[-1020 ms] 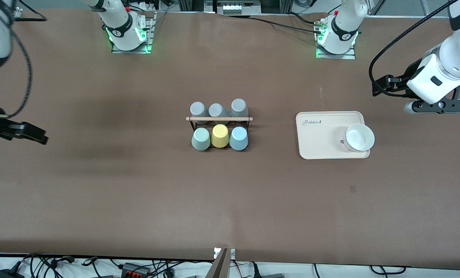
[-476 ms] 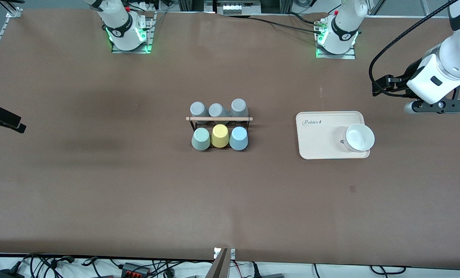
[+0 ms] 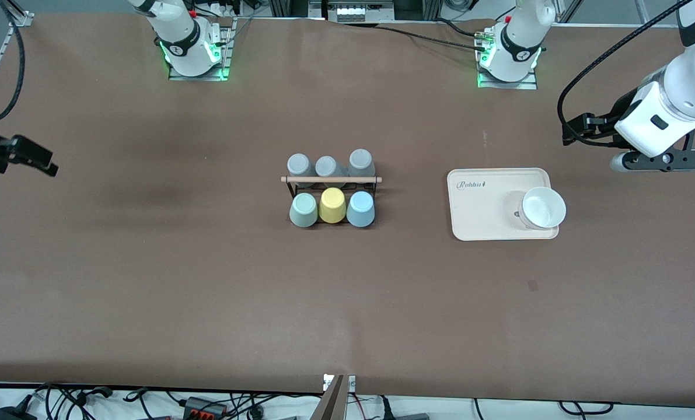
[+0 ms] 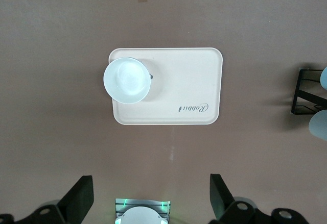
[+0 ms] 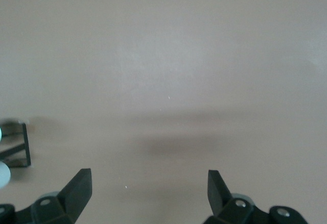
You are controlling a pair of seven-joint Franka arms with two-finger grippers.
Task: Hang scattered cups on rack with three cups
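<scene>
1. Rack: black wire frame with a light wooden bar on top, at the centre of the frame in the front view, standing on the brown table
2. Three grey cups: upside down in a row on the rack's upper side in the frame, just above the bar
3. Mint green cup, yellow cup, light blue cup: upside down in a row on the rack's lower side in the frame, touching one another, yellow in the middle
4. Cream tray: centre-right of the frame, well apart from the rack, toward the left arm's end; a white cup sits on it
5. Left gripper: fingers spread wide, empty, raised over bare table at the frame's right edge, beside the tray; this arm waits
6. Right gripper: fingers spread wide, empty, over bare table at the frame's left edge, well apart from the rack
</scene>
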